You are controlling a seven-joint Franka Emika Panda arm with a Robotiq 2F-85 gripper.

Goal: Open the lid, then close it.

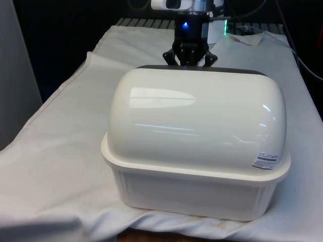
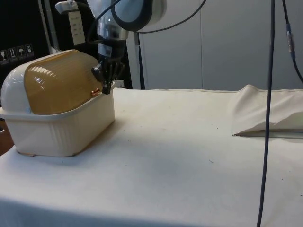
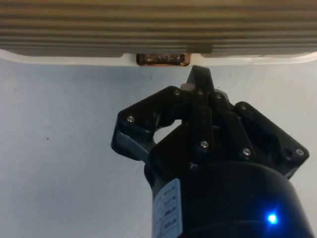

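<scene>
Here we see a cream bread box (image 1: 194, 189) standing on the table (image 2: 189, 156) under its white cloth, with its rounded back turned to the front camera. In the side view the box (image 2: 61, 130) sits at the table's near end, and its ribbed, amber-tinted roll lid (image 2: 59, 82) is down, reaching the front rim of the base. A small copper-coloured handle (image 2: 96, 91) sits at the lid's lower edge; in the wrist view we see the same handle (image 3: 163, 59) against the pale rim, below the lid's ribs (image 3: 158, 25).

The black gripper (image 2: 107, 85) hangs just in front of the box, its tips level with the handle and very near it. From the front we see the gripper (image 1: 190, 63) rising behind the top of the box, near the middle of its width. In the wrist view the gripper (image 3: 200, 79) has its fingers drawn together into a single point with nothing between them, and that point lies just beside the handle, a little off to one side. We cannot tell whether the tip touches the handle or the rim. A fold of cloth (image 2: 265, 116) lies well apart from the box.
</scene>
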